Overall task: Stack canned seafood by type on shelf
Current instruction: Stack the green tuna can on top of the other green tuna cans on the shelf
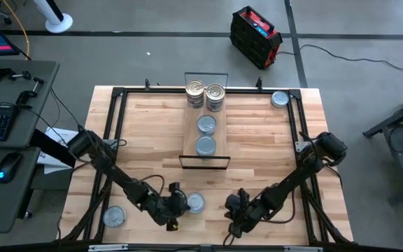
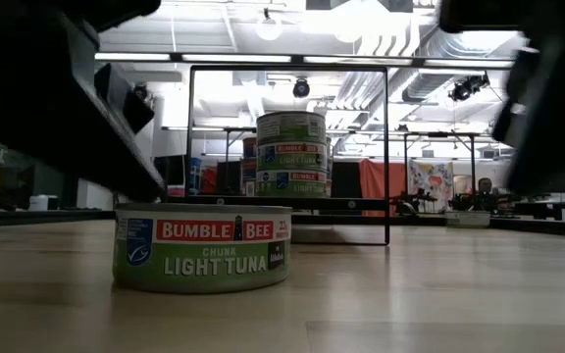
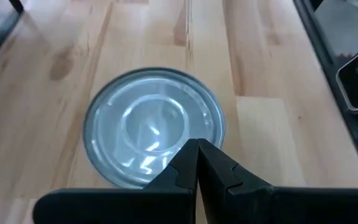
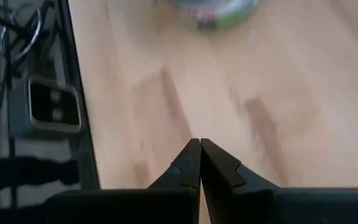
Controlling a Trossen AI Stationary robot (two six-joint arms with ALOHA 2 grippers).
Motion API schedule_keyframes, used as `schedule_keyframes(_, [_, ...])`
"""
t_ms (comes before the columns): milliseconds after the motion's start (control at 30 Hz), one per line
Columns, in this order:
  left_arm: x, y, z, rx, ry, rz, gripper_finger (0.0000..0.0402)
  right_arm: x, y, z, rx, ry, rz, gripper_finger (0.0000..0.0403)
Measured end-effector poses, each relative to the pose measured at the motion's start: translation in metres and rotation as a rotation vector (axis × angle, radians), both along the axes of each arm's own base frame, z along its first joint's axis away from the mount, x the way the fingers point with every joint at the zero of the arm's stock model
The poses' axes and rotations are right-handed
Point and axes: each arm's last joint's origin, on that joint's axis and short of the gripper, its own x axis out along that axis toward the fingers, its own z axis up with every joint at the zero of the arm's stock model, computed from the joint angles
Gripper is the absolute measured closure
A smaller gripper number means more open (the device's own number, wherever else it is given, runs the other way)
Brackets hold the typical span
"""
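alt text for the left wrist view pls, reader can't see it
A flat round tin with a pale blue-grey lid lies on the light wooden tabletop, just ahead of the left gripper, whose two dark fingers are pressed shut and hold nothing. Part of a black frame runs along one edge of the picture.

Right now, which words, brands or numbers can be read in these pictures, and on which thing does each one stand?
"BUMBLE BEE": red band on the nearest flat round green-labelled tin, low view.
"CHUNK LIGHT TUNA": same tin, below the brand.
Blue round seal, left on that label: too small to read.
Stacked tins on the light-wood shelf: "BUMBLE BEE" and, below it, "LIGHT TUNA", small but readable.
Other views: no readable text.
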Motion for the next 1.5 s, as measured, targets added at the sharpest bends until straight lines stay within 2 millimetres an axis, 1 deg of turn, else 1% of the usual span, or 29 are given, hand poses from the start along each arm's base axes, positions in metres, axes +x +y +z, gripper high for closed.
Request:
schedule_keyframes(67, [0.002,-0.002,-0.004,0.024,0.025,0.002,0.0402,0.006,-0.005,0.001,-0.026,-0.038,-0.012,0.0403])
schedule_keyframes(167, [0.005,-0.005,-0.005,0.046,0.032,0.025,0.0402,0.015,-0.015,0.003,-0.065,-0.082,-0.044,0.0403])
schedule_keyframes(367, [0.007,-0.002,-0.005,0.052,0.033,0.053,0.0402,0.031,-0.038,0.003,-0.114,-0.096,-0.107,0.0403])
schedule_keyframes(433, [0.007,-0.002,-0.005,0.047,0.034,0.058,0.0402,0.036,-0.045,0.001,-0.115,-0.093,-0.127,0.0403])
schedule_keyframes(533, [0.007,-0.001,-0.006,0.058,0.045,0.062,0.0402,0.043,-0.049,-0.009,-0.103,-0.081,-0.129,0.0403])
schedule_keyframes(667, [0.01,0.006,-0.006,0.067,0.057,0.081,0.0402,0.052,-0.049,-0.026,-0.07,-0.09,-0.135,0.0403])
schedule_keyframes(767, [0.013,0.01,-0.006,0.059,0.059,0.104,0.0402,0.055,-0.048,-0.034,-0.048,-0.098,-0.157,0.0403])
schedule_keyframes(1100, [0.015,0.013,-0.007,0.024,0.074,0.126,0.0402,0.057,-0.05,-0.033,-0.062,-0.124,-0.21,0.0403])
schedule_keyframes(1233, [0.015,0.013,-0.007,0.0,0.079,0.136,0.0402,0.059,-0.049,-0.031,-0.063,-0.17,-0.218,0.0403])
schedule_keyframes(1400, [0.013,0.01,-0.007,-0.019,0.082,0.123,0.0402,0.061,-0.043,-0.026,-0.046,-0.24,-0.217,0.0403])
schedule_keyframes(1500, [0.012,0.008,-0.007,-0.023,0.083,0.117,0.0402,0.059,-0.036,-0.023,-0.037,-0.278,-0.218,0.0403])
